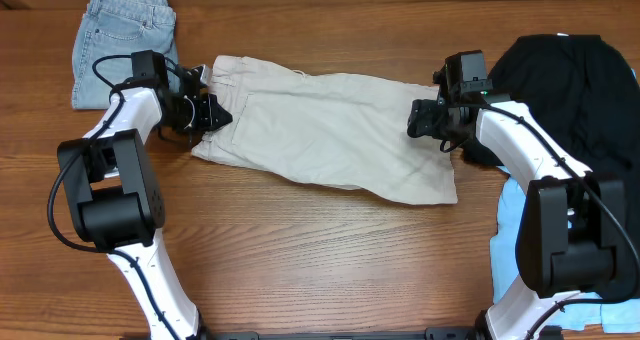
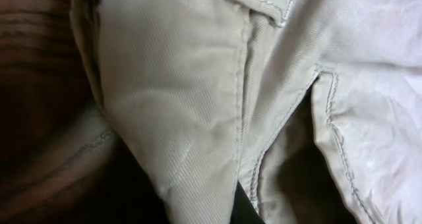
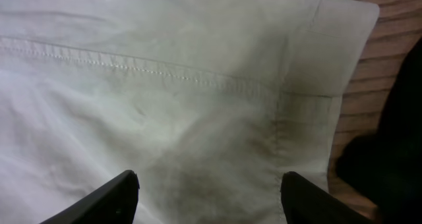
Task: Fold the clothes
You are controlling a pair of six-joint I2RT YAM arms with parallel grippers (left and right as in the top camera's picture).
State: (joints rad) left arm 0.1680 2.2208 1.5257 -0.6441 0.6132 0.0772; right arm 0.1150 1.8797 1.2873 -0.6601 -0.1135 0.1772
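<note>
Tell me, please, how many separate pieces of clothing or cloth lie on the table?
4: beige shorts in the middle, denim shorts at top left, a black garment at top right, and light-blue cloth below it, partly covered. More could be hidden.

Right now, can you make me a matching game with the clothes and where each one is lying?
Things:
1. denim shorts
2. beige shorts
3. black garment
4. light-blue cloth

Places, as seen from overhead:
A. in the middle
B. near right
C. far left
D. far right

Pairs: 1-C, 2-A, 3-D, 4-B
</note>
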